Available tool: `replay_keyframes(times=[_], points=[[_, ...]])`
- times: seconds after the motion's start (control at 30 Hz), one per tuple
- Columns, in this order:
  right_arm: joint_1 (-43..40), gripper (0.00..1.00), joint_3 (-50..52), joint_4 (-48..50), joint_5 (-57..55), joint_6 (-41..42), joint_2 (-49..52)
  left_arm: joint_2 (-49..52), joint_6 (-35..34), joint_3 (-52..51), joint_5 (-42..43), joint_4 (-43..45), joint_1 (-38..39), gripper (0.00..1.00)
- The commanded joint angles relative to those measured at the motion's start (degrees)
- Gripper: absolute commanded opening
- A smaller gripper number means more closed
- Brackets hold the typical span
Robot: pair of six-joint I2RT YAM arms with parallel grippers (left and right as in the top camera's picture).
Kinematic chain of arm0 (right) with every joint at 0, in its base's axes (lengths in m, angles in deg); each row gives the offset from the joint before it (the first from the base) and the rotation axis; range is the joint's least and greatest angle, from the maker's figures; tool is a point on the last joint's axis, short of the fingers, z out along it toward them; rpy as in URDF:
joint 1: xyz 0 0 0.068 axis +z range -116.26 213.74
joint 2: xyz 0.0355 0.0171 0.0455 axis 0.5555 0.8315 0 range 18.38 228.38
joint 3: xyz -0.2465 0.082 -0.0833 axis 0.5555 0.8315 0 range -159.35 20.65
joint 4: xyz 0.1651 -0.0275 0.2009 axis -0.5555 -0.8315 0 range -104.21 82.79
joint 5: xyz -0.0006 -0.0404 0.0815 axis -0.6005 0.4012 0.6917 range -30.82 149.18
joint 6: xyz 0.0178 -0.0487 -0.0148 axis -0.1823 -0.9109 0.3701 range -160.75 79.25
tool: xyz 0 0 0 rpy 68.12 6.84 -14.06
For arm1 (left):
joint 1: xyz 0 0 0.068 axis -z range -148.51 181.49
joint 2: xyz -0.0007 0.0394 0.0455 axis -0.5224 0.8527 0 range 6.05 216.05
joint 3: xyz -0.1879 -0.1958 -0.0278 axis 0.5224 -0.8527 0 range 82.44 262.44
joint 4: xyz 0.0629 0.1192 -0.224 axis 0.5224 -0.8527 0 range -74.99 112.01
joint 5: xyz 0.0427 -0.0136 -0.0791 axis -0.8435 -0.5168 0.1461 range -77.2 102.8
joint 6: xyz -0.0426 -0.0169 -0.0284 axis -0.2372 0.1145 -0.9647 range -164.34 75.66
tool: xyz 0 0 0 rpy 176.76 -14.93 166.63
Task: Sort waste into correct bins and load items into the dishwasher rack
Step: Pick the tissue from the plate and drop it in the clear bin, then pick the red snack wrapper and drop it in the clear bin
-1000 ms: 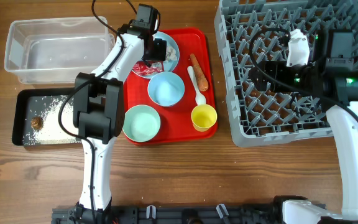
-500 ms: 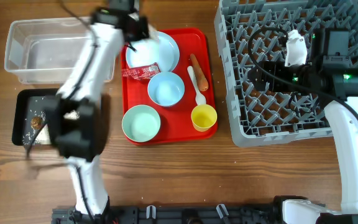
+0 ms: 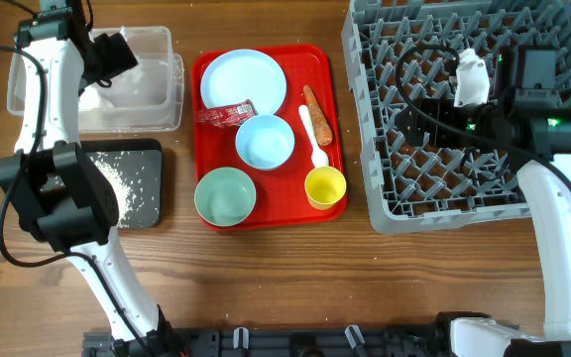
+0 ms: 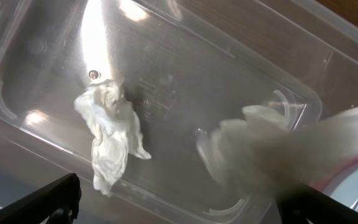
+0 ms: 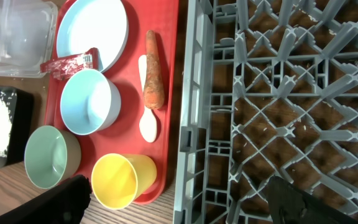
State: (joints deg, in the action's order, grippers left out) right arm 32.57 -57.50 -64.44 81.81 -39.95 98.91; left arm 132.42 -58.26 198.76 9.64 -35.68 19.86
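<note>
My left gripper (image 3: pixel 117 52) hangs open over the clear tub (image 3: pixel 157 99). In the left wrist view its fingers (image 4: pixel 179 208) stand wide apart above crumpled white paper (image 4: pixel 110 134) on the tub floor (image 4: pixel 185 81); a second white piece (image 4: pixel 272 152) is blurred. The black tray (image 3: pixel 137 188) holds rice grains (image 3: pixel 119 178); the brown lump is hidden. The red tray (image 3: pixel 310 59) carries the plate (image 3: pixel 243 79), wrapper (image 3: pixel 226 113), blue bowl (image 3: pixel 265 141), mint bowl (image 3: pixel 225 195), yellow cup (image 3: pixel 325 186), spoon (image 3: pixel 312 137) and carrot (image 3: pixel 316 112). My right gripper (image 3: pixel 426 111) (image 5: pixel 188 202) is open over the rack (image 3: pixel 464 188).
The right wrist view shows the rack's edge (image 5: pixel 191 124) next to the red tray (image 5: pixel 169 74), with the cup (image 5: pixel 120 180), carrot (image 5: pixel 154 78) and spoon (image 5: pixel 148 118) nearest it. My left arm (image 3: pixel 43 149) crosses the black tray's left part.
My left arm swung left from the plate on the red tray to above the clear tub. The white paper has left the plate and lies in the tub. The right arm stayed put.
</note>
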Motion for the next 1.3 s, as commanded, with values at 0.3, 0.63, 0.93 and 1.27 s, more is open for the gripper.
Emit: replay_keyframes(times=[0.3, 0.63, 0.93, 1.27], points=[[0.2, 0.93, -1.01, -0.26, -0.42, -0.39, 0.39, -6.88, 11.89, 0.28, 20.04, -4.55, 8.81, 0.79], [0.2, 0.93, -1.01, -0.66, -0.42, -0.37, 0.39, 5.64, 27.08, 0.0, 7.63, -3.02, 23.21, 0.89], [0.2, 0.93, -1.01, -0.72, -0.44, -0.39, 0.39, 12.28, 27.21, -0.07, 7.61, -3.23, 23.21, 0.72], [0.2, 0.93, -1.01, -0.74, -0.44, -0.61, 0.39, 11.89, 20.48, 2.36, 7.63, -1.4, 22.99, 0.04]])
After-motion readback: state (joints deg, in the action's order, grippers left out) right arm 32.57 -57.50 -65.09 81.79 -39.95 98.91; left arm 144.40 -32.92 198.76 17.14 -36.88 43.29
